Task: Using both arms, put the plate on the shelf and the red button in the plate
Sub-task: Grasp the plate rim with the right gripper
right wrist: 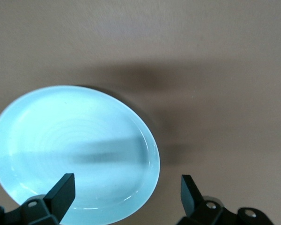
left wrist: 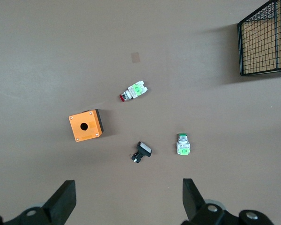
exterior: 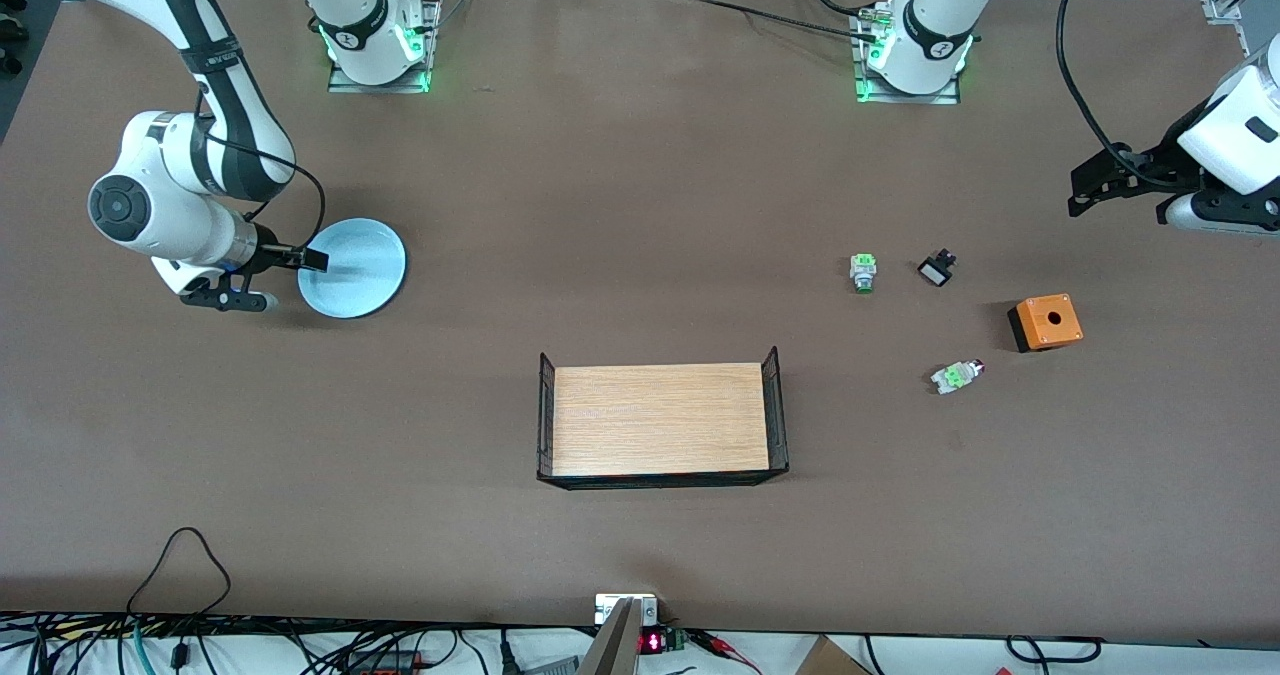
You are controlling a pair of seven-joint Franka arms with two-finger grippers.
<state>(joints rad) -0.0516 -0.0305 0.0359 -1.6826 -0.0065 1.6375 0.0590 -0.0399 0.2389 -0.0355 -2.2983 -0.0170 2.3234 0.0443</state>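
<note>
The pale blue plate lies flat toward the right arm's end of the table. My right gripper hangs open over the plate's rim, with one finger above the dish and the other outside it, holding nothing. The red button, white-grey with a green middle and a dark-red cap, lies on its side toward the left arm's end. Open and empty, my left gripper is up in the air over that end of the table, apart from the small parts.
A green-capped switch and a small black-and-white part lie farther from the front camera than the red button. An orange box sits beside them. A wooden tray with mesh ends stands mid-table.
</note>
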